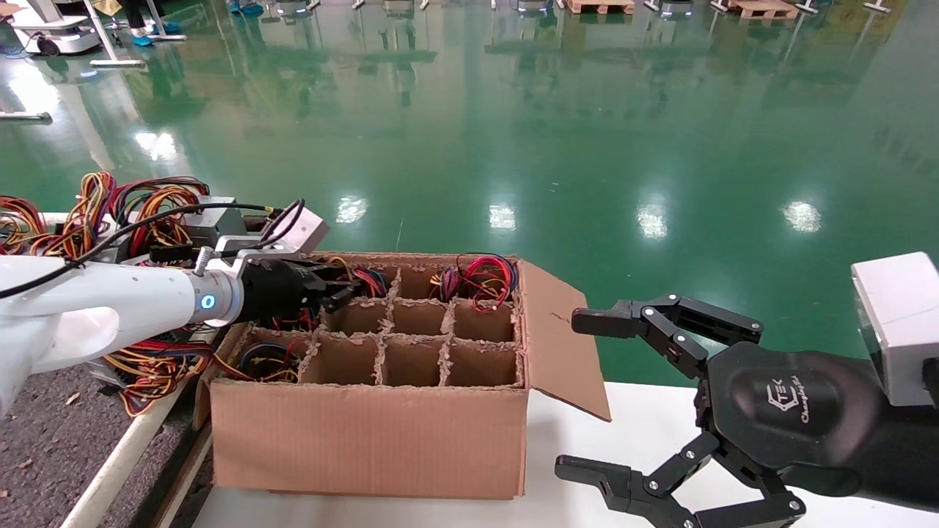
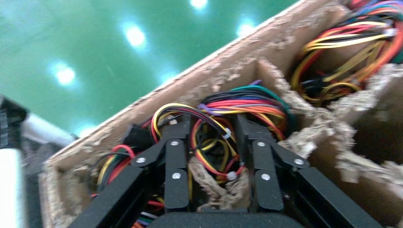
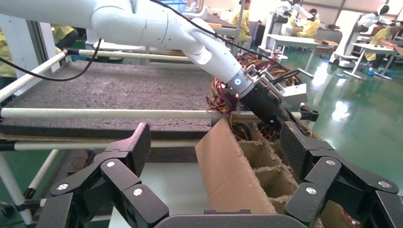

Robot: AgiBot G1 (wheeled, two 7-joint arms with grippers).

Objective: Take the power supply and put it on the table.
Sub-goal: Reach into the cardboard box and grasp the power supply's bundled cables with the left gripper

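So the left gripper [image 1: 345, 282] is reaching into the far-left corner of the cardboard box [image 1: 367, 440], fingers [image 2: 176, 166] spread apart and straddling a chewed-up divider edge, with a tangle of red, yellow and black wires [image 2: 214, 137] between and around them. It isn't pinching anything that I can make out. The metal body of the power supply down in that cell isn't visible, just its wire bundle. More wire bundles sit in the far-right cell [image 1: 477, 279], the near-left cell [image 1: 268, 359], the middle-left cell and the far-row cell second from left; the other cells look bare.

The table [image 1: 44, 440], dark speckled with a white tube rail [image 1: 117, 462], is left of the box and already has grey power supplies [image 1: 220, 220] with looped wires on its far part.

The right gripper [image 1: 587, 389] hovers over the white tabletop [image 1: 631, 411] right of the box, jaws wide open.
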